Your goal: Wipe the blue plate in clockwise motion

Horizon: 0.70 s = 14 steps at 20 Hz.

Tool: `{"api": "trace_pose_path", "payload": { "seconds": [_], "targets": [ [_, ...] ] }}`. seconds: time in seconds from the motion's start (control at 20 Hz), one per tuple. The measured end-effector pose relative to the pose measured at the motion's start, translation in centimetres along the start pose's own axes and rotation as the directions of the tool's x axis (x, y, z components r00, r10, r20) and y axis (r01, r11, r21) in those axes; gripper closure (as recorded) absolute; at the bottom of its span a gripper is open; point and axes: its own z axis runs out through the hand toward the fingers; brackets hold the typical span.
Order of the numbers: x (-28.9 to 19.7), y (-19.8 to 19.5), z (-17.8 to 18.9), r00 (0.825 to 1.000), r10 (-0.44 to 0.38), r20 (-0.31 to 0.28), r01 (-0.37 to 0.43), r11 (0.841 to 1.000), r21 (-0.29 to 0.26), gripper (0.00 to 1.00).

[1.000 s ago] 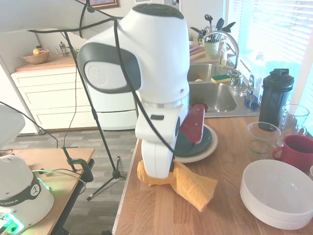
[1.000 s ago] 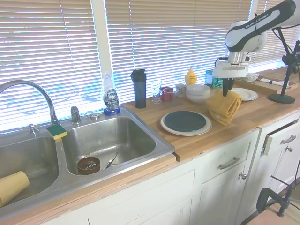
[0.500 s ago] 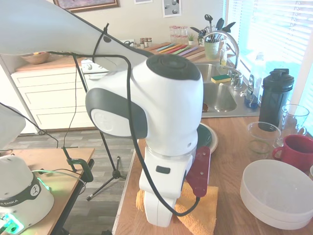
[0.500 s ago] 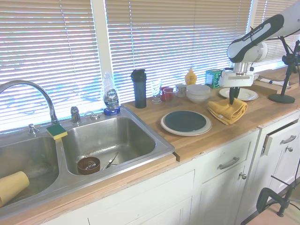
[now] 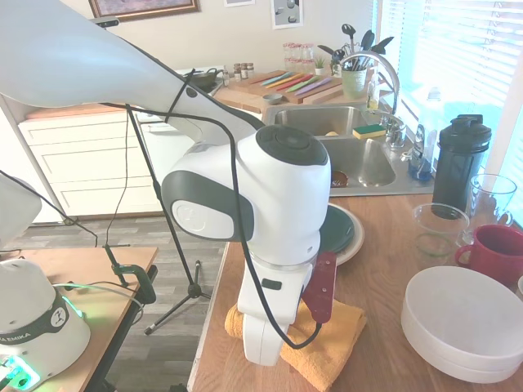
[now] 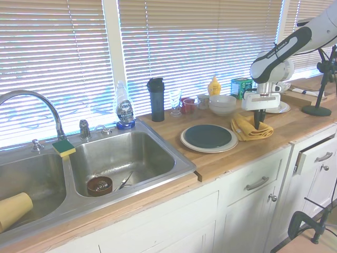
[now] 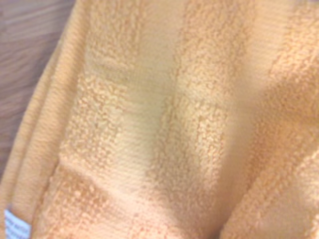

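1. On the wooden countertop [image 5: 409, 359], first exterior view: my white arm fills the frame's centre, its wrist lowered onto a folded orange towel [image 5: 327, 351] near the counter's front edge. My gripper is hidden behind my own body from this side. The blue plate [image 5: 339, 229] sits on a larger cream plate [image 5: 350, 247] just beyond my arm, toward the sink [image 5: 359, 159]. A stack of white bowls [image 5: 462, 322], a red mug [image 5: 494, 251] and a dark shaker bottle [image 5: 458, 163] stand off to the side.

2. Across the kitchen, second exterior view: my gripper [image 6: 256, 125] points straight down into the orange towel, which lies on the counter just beside the two stacked plates. The blue plate rests uncovered, apart from the towel. My dark fingers [image 6: 257, 119] sink into the cloth's folds; I cannot tell whether my jaws are parted or closed around it.

3. Up close, wrist view: orange terry cloth fills nearly everything, a strip of wood grain at one edge and a small white tag [image 7: 16, 224] in a corner.
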Motion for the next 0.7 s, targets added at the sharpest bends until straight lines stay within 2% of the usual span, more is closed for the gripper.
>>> {"api": "trace_pose_path", "payload": {
  "seconds": [0.2,0.25,0.7],
  "targets": [
    [0.03,0.01,0.03,1.0,-0.004,-0.004,0.004,1.0,-0.004,1.0],
    [0.04,0.02,0.04,1.0,-0.008,-0.008,0.008,1.0,-0.008,0.0],
    [-0.91,-0.43,-0.31,0.996,-0.063,-0.055,0.06,0.997,-0.043,0.0]
  ]
}}
